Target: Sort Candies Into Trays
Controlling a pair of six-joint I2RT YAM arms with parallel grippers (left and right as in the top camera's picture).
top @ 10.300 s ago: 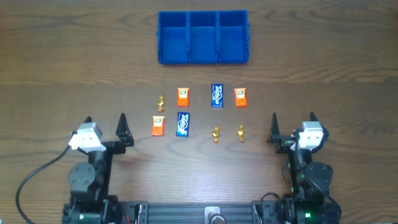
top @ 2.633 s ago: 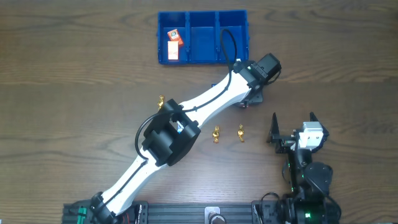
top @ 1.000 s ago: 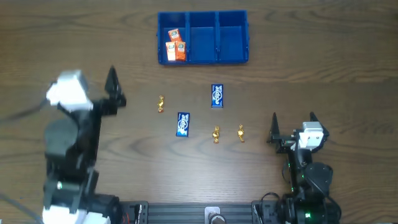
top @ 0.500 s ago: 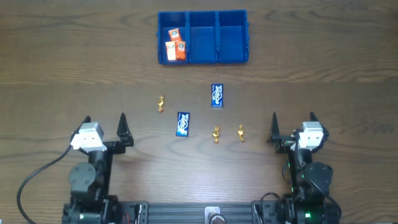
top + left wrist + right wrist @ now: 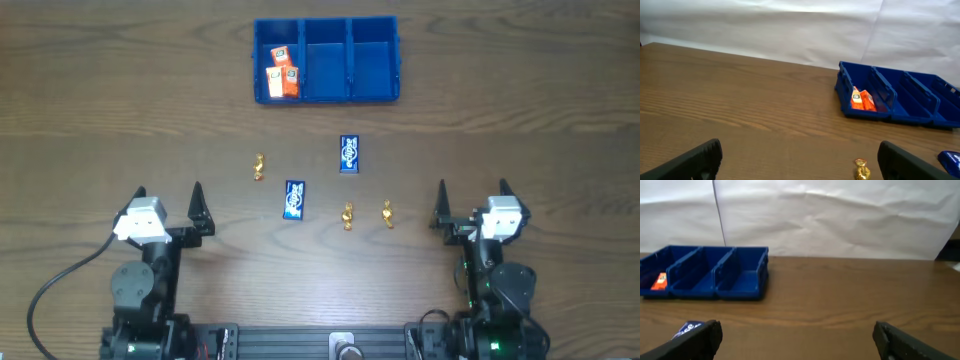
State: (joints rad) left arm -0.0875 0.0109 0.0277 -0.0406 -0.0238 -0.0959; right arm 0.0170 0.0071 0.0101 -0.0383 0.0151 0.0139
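Note:
A blue three-bin tray (image 5: 326, 92) stands at the far middle of the table; its left bin holds several orange candies (image 5: 281, 75), also seen as orange candies (image 5: 862, 99) in the left wrist view. On the table lie two blue candies (image 5: 348, 154) (image 5: 294, 199) and three gold-wrapped candies (image 5: 259, 166) (image 5: 347, 215) (image 5: 387, 214). My left gripper (image 5: 169, 198) rests open near the front left, nothing between its fingers. My right gripper (image 5: 471, 200) rests open at the front right, also holding nothing. The tray (image 5: 705, 271) shows in the right wrist view with a blue candy (image 5: 687, 328) nearer.
The wooden table (image 5: 520, 120) is bare to the left and right of the candies. A white backdrop (image 5: 840, 215) hangs behind the table's far edge. A gold candy (image 5: 861, 169) lies ahead of the left gripper.
The left arm carried orange candies into the tray's left bin, then drew back to its resting pose at the front left. The right arm has not moved.

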